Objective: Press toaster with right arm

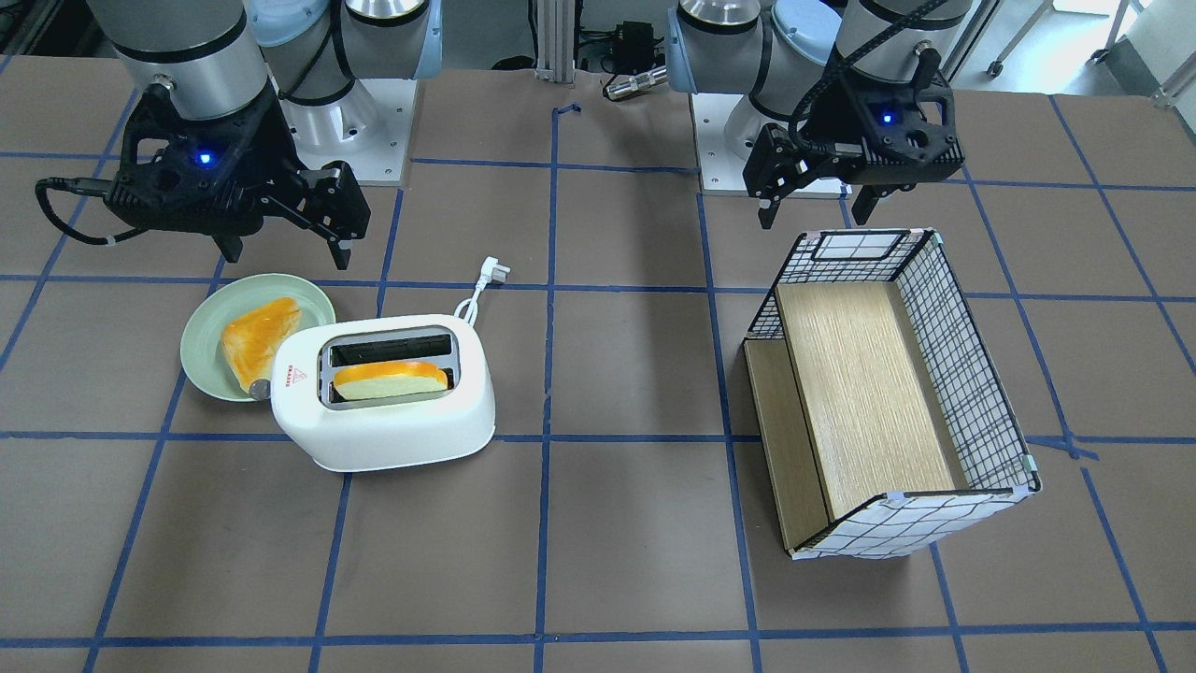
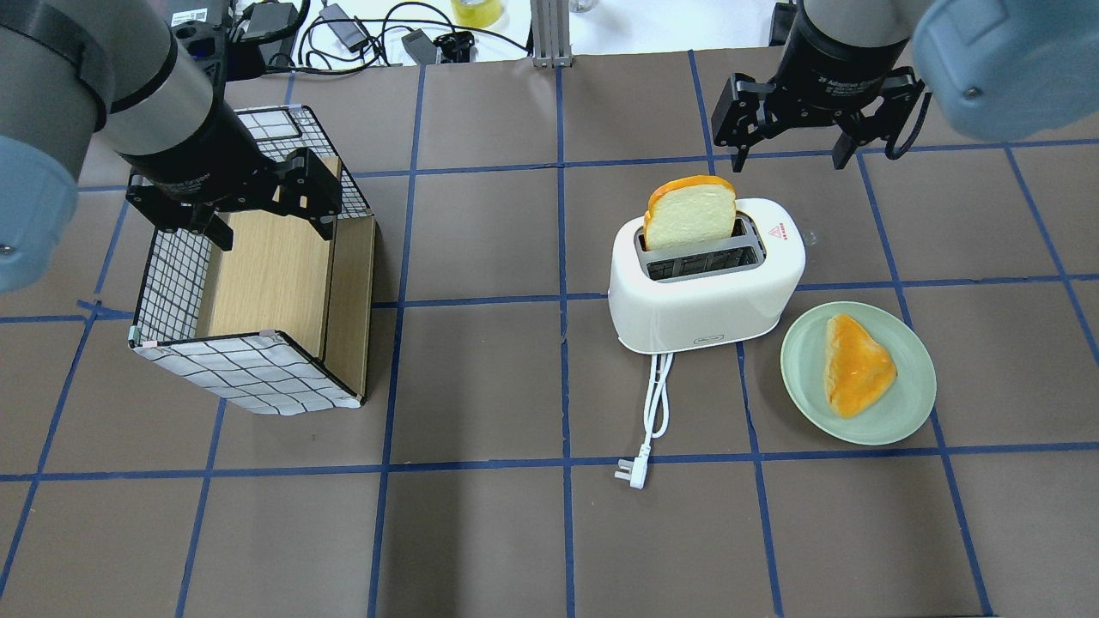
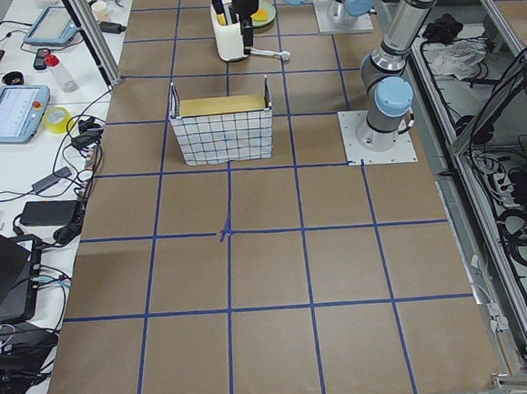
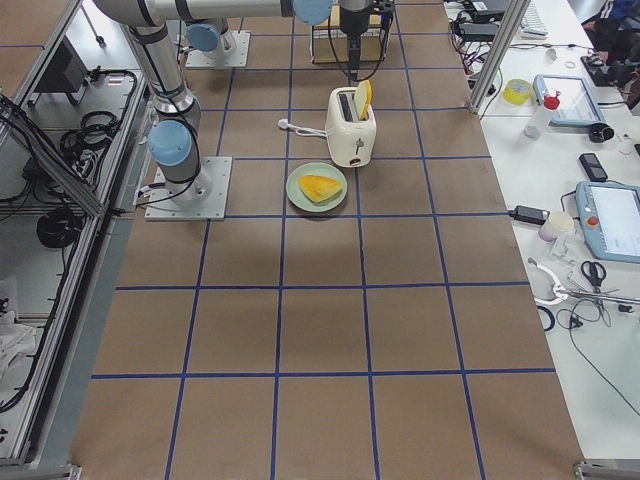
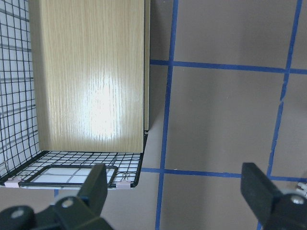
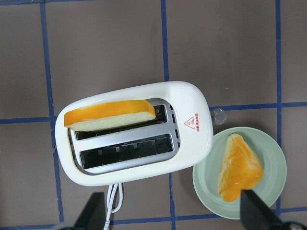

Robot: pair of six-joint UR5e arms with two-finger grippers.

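hovering is where the job stands: the right gripper [image 2: 792, 159] hangs high above the toaster [image 2: 704, 292], jaws spread wide with nothing between them and touching nothing. the press is not yet made, and the step in hand looks like lining up for the descent. the toaster sits on the robot's right half of the tabletop, about midway between the robot's edge and the operators' edge, its white cord [image 2: 657, 395] trailing toward the robot's edge. a bread slice [image 2: 691, 215] stands tall in the slot farther from the robot, which suggests the carriage is up. the likely target is the small round greyish knob [image 6: 219, 115] at the toaster's end beside the red triangle [image 6: 191, 122], just next to the green plate [image 2: 807, 360] — though the views do not settle whether it is the lever. the next move seems to call for the right arm [image 2: 859, 34] to shift over that end, bring its fingers together or lead with one tip, and push straight down — keeping off the plate rim and the slice. the left gripper [image 2: 273, 230], also spread and empty, hangs over the grid-patterned box [image 2: 249, 369] on the table's other half. as for writing, tiny red characters under the triangle are too small to read, and the white lettering [image 2: 846, 81] on the right wrist appears to say "2f adaptive gripper", faintly.
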